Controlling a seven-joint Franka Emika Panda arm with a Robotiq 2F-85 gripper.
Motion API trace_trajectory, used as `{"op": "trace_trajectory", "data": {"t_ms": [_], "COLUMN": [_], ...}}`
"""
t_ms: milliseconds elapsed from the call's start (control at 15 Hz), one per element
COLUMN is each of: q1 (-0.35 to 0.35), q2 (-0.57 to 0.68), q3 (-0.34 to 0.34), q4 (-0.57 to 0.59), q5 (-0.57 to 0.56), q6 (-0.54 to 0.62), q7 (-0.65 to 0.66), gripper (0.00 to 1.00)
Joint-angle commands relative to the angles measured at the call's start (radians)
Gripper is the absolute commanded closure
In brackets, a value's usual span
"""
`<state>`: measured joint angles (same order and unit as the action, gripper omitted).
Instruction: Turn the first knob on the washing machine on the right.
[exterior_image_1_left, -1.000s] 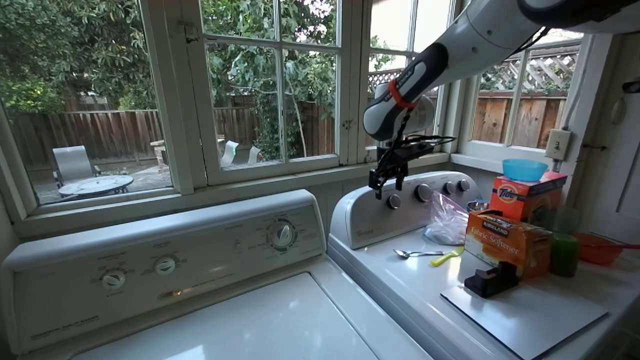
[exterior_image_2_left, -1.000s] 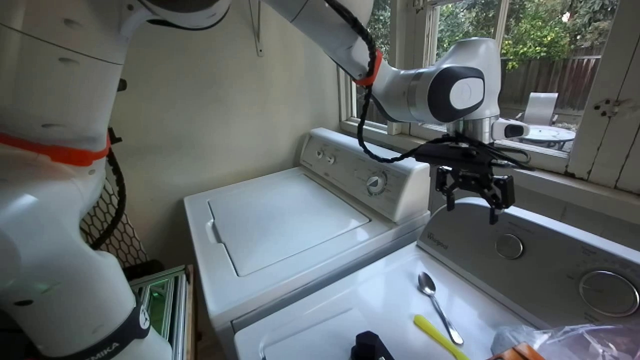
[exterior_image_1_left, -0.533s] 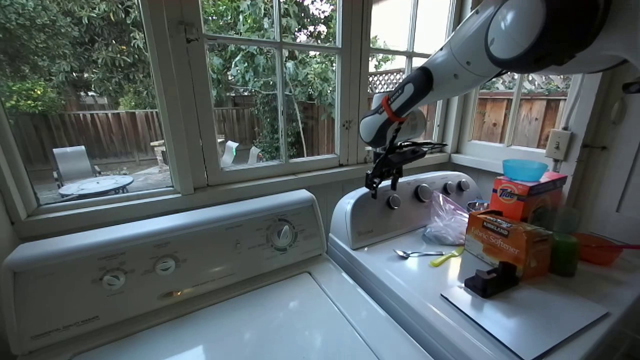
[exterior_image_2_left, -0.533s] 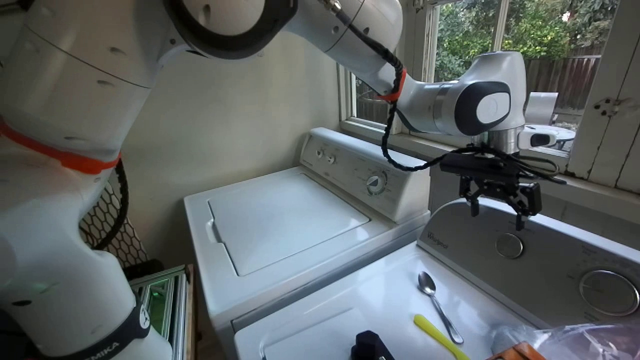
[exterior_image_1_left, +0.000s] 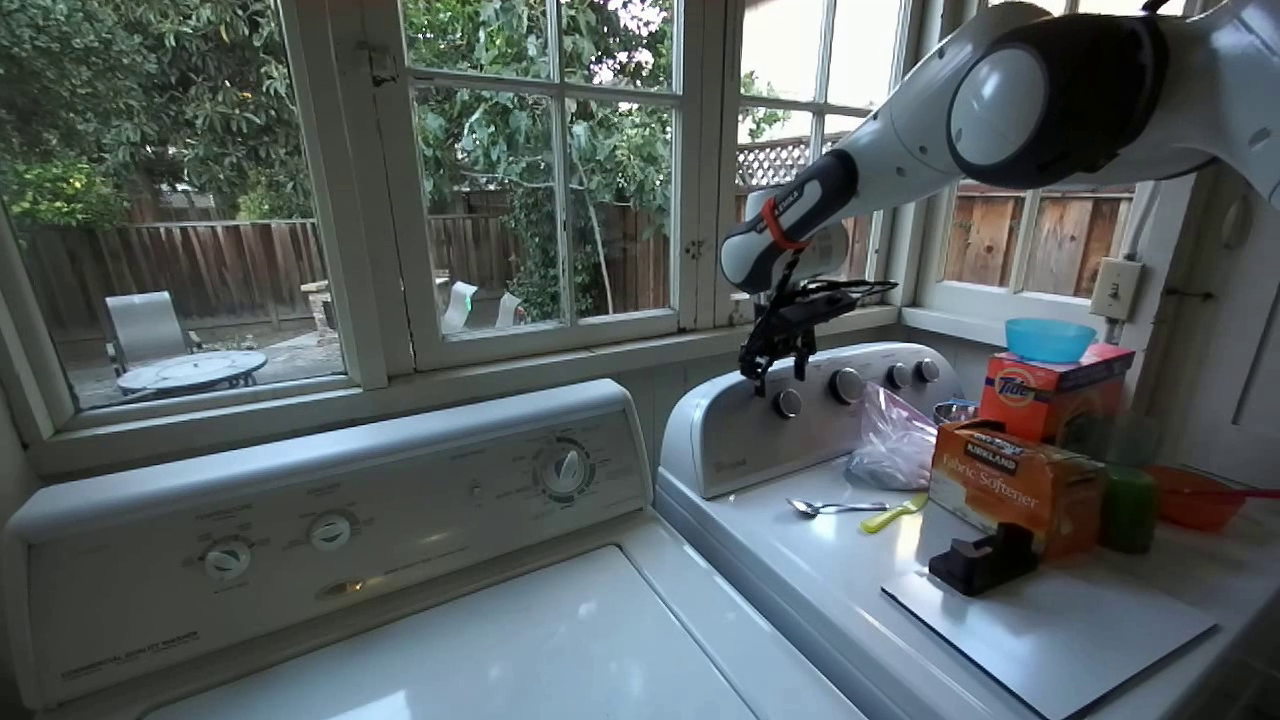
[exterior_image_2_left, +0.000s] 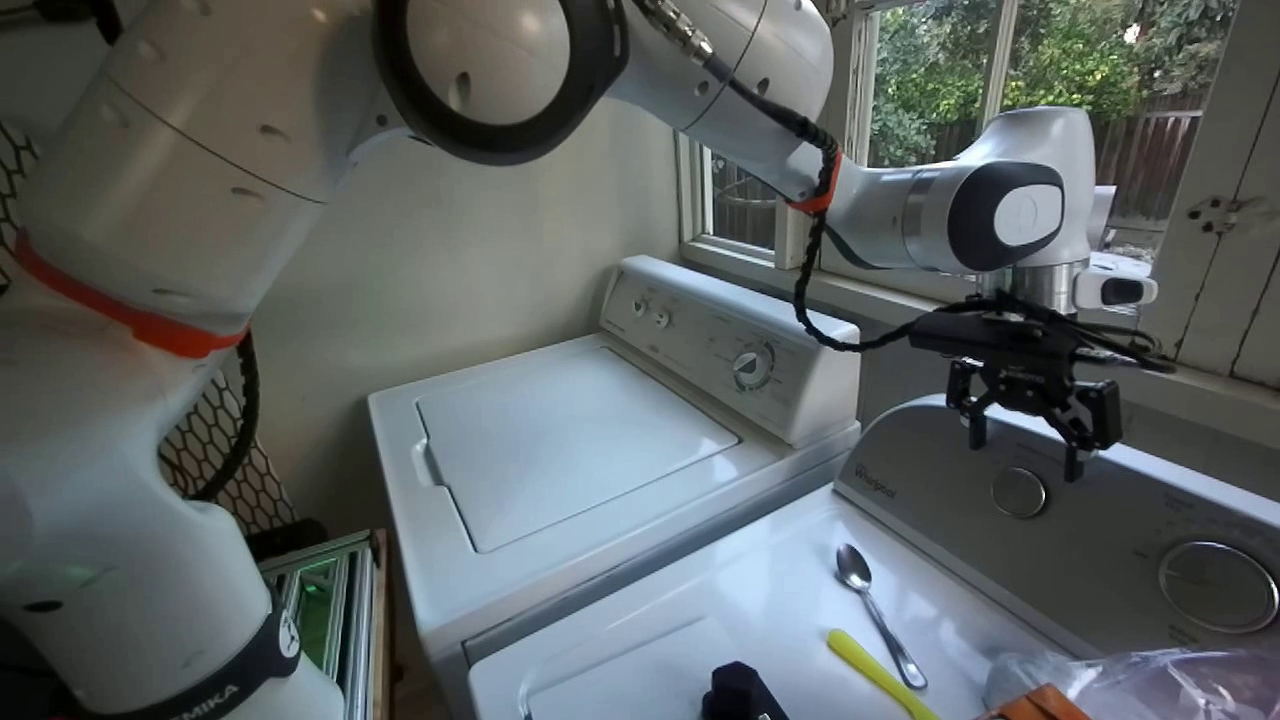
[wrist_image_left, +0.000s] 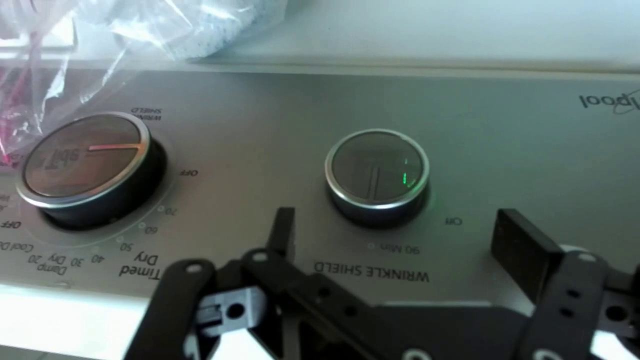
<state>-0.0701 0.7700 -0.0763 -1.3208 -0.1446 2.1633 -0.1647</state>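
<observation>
Black hand hanging over the washing machine on the right, fingers spread wide apart and pointing down, so it's released. The first knob is on that machine's grey console, the end one of the row, next to the Whirlpool logo and nearest the back left corner of the surface, i.e. the machine's white top. In the wrist view it shows between the two fingertips, and both look clear of it. How big the gap to the console is, I can't tell.

Knob-wise: round dark face, silvery rim, its own axis sticking straight out from the sloped console. The long feature on it is a thin line on the face, running from about the middle out toward the rim. It points roughly at the 90 Min mark, so toward the console's top edge (lettering's upside down in the wrist view, btw). The Off label is round to the side.

On the surface, a spoon lies near the back edge, bowl end toward the back left corner, with a yellow utensil just beside it. Clear plastic bag is by the back edge too.
</observation>
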Motion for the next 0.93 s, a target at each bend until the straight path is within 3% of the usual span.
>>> {"op": "trace_trajectory", "data": {"t_ms": [0, 867], "q1": [-0.005, -0.022], "q2": [0.069, 0.163], "q3": [-0.016, -0.007], "q4": [0.095, 0.231], "q5": [-0.015, 0.037], "q6": [-0.084, -0.271], "q7": [0.020, 0.087], "gripper": [0.00, 0.00]}}
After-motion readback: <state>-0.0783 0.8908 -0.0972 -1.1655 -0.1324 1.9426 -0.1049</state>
